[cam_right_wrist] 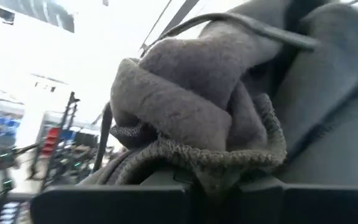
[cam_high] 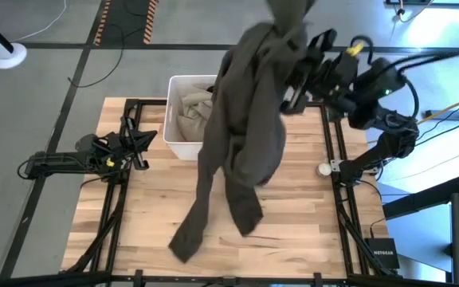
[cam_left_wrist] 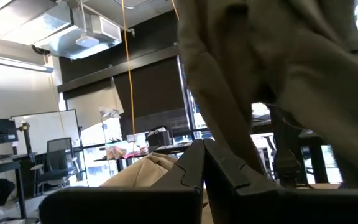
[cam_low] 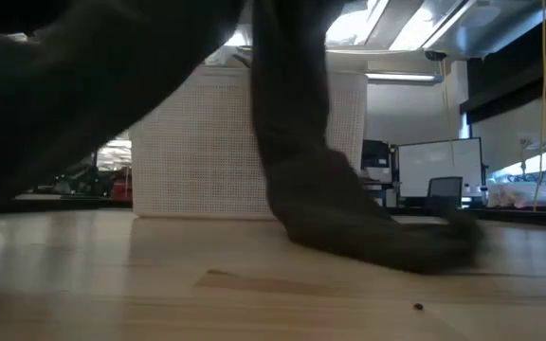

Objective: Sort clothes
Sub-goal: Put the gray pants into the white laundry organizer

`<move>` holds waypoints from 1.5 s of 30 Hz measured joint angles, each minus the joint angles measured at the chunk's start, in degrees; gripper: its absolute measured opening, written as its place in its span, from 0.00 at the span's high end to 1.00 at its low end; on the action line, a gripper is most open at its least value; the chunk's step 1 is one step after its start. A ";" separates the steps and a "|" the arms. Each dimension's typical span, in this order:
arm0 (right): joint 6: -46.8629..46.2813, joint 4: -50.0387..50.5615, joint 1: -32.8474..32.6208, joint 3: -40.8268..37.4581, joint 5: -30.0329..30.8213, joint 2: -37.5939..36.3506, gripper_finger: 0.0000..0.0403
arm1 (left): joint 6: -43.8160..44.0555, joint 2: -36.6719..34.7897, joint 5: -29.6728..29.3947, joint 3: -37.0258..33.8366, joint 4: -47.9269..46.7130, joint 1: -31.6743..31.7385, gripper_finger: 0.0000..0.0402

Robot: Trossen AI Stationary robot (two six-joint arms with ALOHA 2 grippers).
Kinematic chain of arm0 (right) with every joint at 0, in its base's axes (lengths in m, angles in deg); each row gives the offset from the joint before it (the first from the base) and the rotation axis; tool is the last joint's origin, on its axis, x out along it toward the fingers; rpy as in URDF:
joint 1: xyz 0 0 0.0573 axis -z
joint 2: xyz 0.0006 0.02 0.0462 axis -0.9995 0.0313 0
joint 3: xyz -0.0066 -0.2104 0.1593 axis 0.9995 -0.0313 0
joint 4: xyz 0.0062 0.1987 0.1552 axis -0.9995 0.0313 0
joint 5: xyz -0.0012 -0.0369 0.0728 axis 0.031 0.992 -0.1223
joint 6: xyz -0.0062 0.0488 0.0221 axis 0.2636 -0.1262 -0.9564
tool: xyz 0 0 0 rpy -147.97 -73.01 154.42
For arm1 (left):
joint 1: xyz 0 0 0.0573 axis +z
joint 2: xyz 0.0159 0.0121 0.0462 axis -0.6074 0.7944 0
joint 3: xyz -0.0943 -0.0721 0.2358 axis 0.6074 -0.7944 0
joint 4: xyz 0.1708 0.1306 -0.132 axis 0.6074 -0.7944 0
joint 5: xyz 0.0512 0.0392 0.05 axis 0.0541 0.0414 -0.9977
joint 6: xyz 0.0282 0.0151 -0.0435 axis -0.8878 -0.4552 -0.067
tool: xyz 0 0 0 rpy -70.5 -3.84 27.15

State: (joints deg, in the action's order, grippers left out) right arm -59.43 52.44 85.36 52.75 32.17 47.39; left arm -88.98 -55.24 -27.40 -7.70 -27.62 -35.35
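My right gripper (cam_high: 297, 40) is raised high over the table's far side and is shut on a dark olive-green garment (cam_high: 245, 119). The garment hangs down in a long bunch. Its two lower ends (cam_high: 186, 239) lie on the wooden table (cam_high: 309, 207), as the low view (cam_low: 377, 237) shows too. A beige-khaki garment (cam_high: 191, 112) lies in the white bin (cam_high: 174, 143); it also shows in the left wrist view (cam_left_wrist: 145, 169). My left gripper (cam_high: 143, 142) is held well above the table's left, shut and empty. The other clothes are out of view. My right gripper pinches a bunched fold of the olive garment with a ribbed hem (cam_right_wrist: 216, 158) between its two fingers, several layers thick. The cloth hangs below the gripper in front of the bin, slack, with its lower ends (cam_low: 415, 248) on the table.
The white bin stands at the table's far left-centre, behind the hanging garment. A black frame (cam_high: 333, 151) runs along both sides of the table. A small round white object (cam_high: 323, 168) lies near the right rail. Bare wood shows at the near right.
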 joint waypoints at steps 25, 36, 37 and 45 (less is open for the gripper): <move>5.59 19.08 19.54 9.56 -1.14 21.87 0.94 | 4.13 -0.01 0.00 -0.02 -0.07 0.00 1.00; -2.32 43.65 21.66 9.67 -0.86 28.34 0.94 | 4.31 0.00 0.00 -0.02 -0.04 0.00 1.00; -3.18 45.18 21.66 9.67 -3.46 28.96 0.94 | 4.31 0.00 0.00 -0.02 -0.02 0.00 1.00; -8.81 50.93 21.68 9.69 -15.58 35.13 0.94 | 4.35 -0.02 0.00 -0.02 -0.04 0.00 1.00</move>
State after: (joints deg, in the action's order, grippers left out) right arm -68.23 103.37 107.04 62.45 16.59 82.52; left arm -84.63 -55.26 -27.40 -7.72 -27.66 -35.35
